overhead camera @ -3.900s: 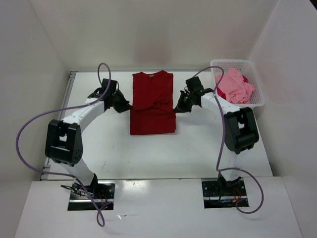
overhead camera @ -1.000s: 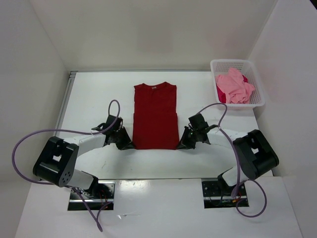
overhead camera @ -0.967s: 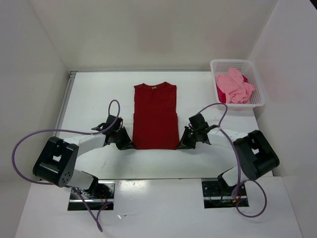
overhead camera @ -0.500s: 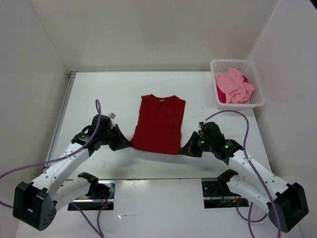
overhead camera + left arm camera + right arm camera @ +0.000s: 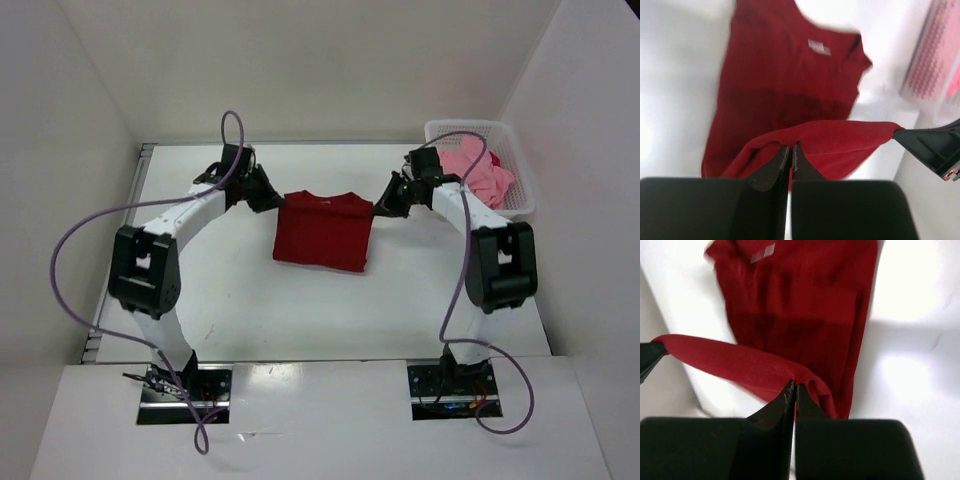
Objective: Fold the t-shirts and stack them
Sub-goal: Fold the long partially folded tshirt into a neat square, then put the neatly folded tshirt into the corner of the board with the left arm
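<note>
The dark red t-shirt (image 5: 322, 233) lies mid-table, its lower half lifted and carried over its upper half. My left gripper (image 5: 276, 203) is shut on the left corner of the raised hem (image 5: 840, 137). My right gripper (image 5: 378, 208) is shut on the right corner of the same hem (image 5: 730, 360). The hem hangs stretched between both grippers above the collar end with its white tag (image 5: 819, 47). The light pink t-shirt (image 5: 475, 172) lies crumpled in the basket, with a bit of the magenta-crimson t-shirt (image 5: 443, 186) under it.
The white mesh basket (image 5: 518, 195) stands at the back right corner of the table. White walls close in the back and both sides. Purple cables loop from both arms.
Both grippers have carried the shirt's near hem from the front of the table up and away toward the collar, folding the shirt in half. The arms swung from low and near to far.
</note>
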Controlling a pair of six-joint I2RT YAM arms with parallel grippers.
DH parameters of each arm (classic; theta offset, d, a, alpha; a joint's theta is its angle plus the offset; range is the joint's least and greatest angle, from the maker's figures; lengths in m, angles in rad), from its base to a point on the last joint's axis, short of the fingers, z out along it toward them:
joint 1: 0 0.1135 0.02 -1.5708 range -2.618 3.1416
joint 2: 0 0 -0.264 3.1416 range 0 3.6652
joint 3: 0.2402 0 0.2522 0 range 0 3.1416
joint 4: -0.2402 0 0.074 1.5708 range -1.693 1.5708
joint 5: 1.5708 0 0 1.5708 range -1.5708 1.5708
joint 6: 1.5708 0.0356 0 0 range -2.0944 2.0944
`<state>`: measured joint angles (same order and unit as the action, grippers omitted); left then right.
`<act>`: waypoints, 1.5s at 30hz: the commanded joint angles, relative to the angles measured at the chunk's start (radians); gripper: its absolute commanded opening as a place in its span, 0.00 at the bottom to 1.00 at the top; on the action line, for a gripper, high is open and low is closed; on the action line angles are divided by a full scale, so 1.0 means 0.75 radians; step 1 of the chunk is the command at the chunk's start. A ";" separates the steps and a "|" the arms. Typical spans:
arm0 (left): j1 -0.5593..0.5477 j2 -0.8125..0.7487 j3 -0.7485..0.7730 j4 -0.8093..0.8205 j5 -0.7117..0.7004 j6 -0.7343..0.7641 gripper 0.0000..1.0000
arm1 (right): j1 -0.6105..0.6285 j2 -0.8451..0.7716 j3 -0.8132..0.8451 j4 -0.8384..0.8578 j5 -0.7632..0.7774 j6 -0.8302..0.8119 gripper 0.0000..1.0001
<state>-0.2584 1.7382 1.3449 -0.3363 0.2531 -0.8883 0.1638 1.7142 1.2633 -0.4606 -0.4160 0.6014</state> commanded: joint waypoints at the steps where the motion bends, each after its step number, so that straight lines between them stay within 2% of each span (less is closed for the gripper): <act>1: 0.021 0.173 0.180 0.066 -0.088 0.045 0.00 | -0.047 0.162 0.179 0.037 0.041 -0.121 0.00; 6: 0.034 0.443 0.399 0.082 -0.119 0.021 0.00 | -0.061 0.422 0.457 0.011 0.088 -0.133 0.00; 9: 0.060 0.515 0.518 0.084 -0.131 -0.028 0.00 | -0.061 0.537 0.592 0.011 0.088 -0.133 0.00; 11: 0.073 0.550 0.534 0.141 -0.143 -0.059 0.06 | -0.061 0.616 0.700 -0.026 0.113 -0.133 0.00; 13: 0.087 0.587 0.577 0.172 -0.090 -0.059 0.20 | -0.061 0.662 0.755 -0.056 0.133 -0.121 0.01; 14: 0.087 0.615 0.624 0.172 -0.066 -0.059 0.39 | -0.061 0.694 0.788 -0.057 0.133 -0.121 0.04; 15: 0.087 0.615 0.645 0.184 -0.051 -0.059 0.48 | -0.061 0.694 0.788 -0.057 0.133 -0.107 0.10; 16: 0.099 0.628 0.661 0.185 -0.031 -0.059 0.55 | -0.061 0.694 0.788 -0.034 0.119 -0.092 0.24; 19: 0.099 0.538 0.582 0.248 -0.053 -0.059 0.63 | -0.061 0.648 0.788 -0.020 0.101 -0.080 0.39; 22: 0.087 0.405 0.457 0.309 -0.002 -0.059 0.51 | -0.061 0.552 0.801 -0.067 0.101 -0.114 0.42; 23: 0.040 0.358 0.424 0.309 0.016 -0.041 0.48 | -0.045 0.515 0.768 -0.067 0.113 -0.115 0.42; 26: -0.062 0.284 0.208 0.403 0.116 -0.053 0.46 | 0.008 0.331 0.536 0.035 0.127 -0.115 0.43; 28: -0.093 0.284 0.107 0.438 0.149 -0.080 0.43 | 0.033 0.228 0.339 0.094 0.070 -0.098 0.36; 29: -0.093 0.284 0.068 0.471 0.163 -0.094 0.43 | 0.057 0.214 0.286 0.135 0.038 -0.080 0.27; 33: -0.120 0.284 -0.073 0.520 0.196 -0.106 0.41 | 0.141 0.202 0.071 0.201 -0.022 -0.066 0.05; 36: -0.120 0.313 -0.138 0.532 0.153 -0.078 0.41 | 0.156 0.214 -0.040 0.299 -0.098 -0.025 0.03; 41: -0.120 0.341 -0.275 0.565 0.149 -0.061 0.41 | 0.156 0.293 -0.093 0.301 -0.032 -0.025 0.00; 45: -0.132 0.201 -0.478 0.610 0.149 -0.088 0.41 | 0.184 0.190 -0.236 0.320 0.008 0.004 0.00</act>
<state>-0.3477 1.9457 1.0824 0.1421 0.3756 -0.9665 0.2886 1.9247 1.1431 -0.2672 -0.4526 0.5945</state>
